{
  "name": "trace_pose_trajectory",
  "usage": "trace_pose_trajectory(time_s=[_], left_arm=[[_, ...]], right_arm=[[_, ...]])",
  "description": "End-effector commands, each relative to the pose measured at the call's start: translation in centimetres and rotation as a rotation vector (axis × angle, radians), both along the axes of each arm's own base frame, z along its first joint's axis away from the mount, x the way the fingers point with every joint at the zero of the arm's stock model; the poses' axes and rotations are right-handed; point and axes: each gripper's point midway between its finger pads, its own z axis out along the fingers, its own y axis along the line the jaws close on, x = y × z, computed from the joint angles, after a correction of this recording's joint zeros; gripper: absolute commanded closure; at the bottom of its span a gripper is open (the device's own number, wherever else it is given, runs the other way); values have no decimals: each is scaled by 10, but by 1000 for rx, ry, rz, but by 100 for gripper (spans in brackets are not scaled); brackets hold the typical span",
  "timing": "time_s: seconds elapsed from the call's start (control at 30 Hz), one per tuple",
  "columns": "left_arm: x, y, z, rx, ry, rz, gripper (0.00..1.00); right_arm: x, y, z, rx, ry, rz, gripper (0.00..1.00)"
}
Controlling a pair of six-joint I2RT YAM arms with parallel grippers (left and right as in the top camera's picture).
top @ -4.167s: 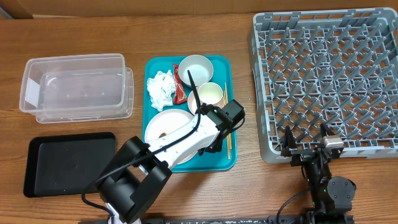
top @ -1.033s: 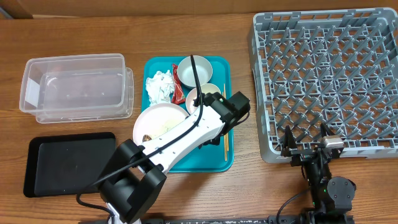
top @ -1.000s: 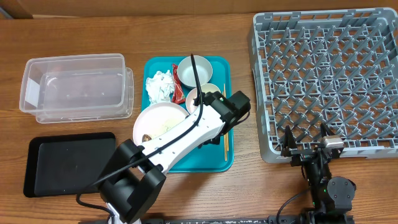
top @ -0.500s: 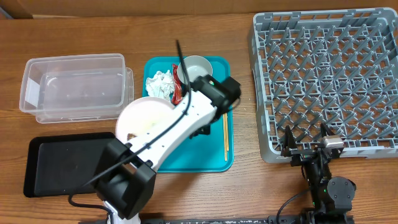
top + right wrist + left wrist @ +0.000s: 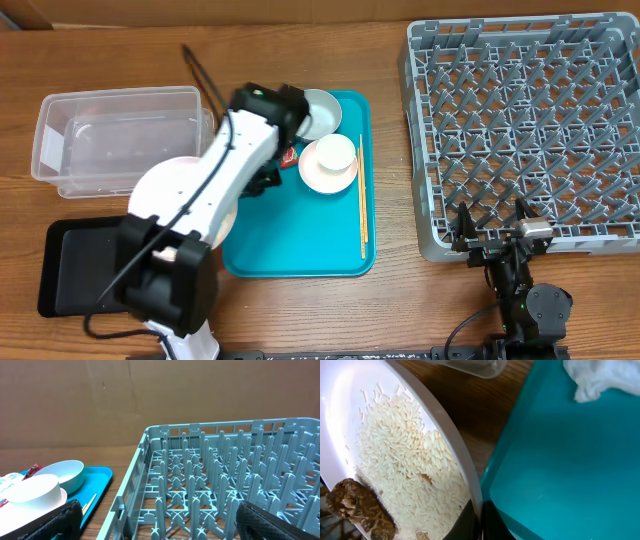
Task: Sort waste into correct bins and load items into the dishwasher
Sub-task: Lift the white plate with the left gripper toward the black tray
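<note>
My left gripper (image 5: 477, 522) is shut on the rim of the round plate (image 5: 395, 460), which carries white rice grains (image 5: 405, 455) and brown scraps (image 5: 357, 510). In the overhead view the plate (image 5: 160, 185) hangs over the table between the clear tub (image 5: 110, 140) and the black tray (image 5: 90, 265), left of the teal tray (image 5: 300, 240). The cup (image 5: 331, 155) on its saucer, the bowl (image 5: 322, 108), the chopsticks (image 5: 362, 200) and the red wrapper (image 5: 288, 155) lie on the teal tray. The tissue (image 5: 600, 377) is hidden by the arm overhead. My right gripper (image 5: 497, 240) is open by the dish rack (image 5: 530, 130).
The dish rack (image 5: 225, 485) fills the right side of the table and the right wrist view. The bowl (image 5: 62, 472), the cup (image 5: 32, 492) and the chopsticks (image 5: 89, 502) show at the left there. The tub's corner (image 5: 470, 365) is just above the plate.
My left arm has swung left and carried the plate off the teal tray to the table beside the tub. The cup and saucer are now uncovered. The right arm has not moved.
</note>
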Motion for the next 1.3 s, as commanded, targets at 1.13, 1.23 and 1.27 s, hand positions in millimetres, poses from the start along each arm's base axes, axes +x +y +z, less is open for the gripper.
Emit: trace_pose_trajectory(time_s=[1.13,1.23,1.27], left_arm=[[17,113,42,-536,-218,294,96],[15,126,42,-566,-235,324,96],[16,125,43,-589,-239,317,96]], right_arm=[[0,0,-2,-4,-5,0,0],[0,0,-2,-4,-5,0,0],[0,0,-2,-4,-5,0,0]])
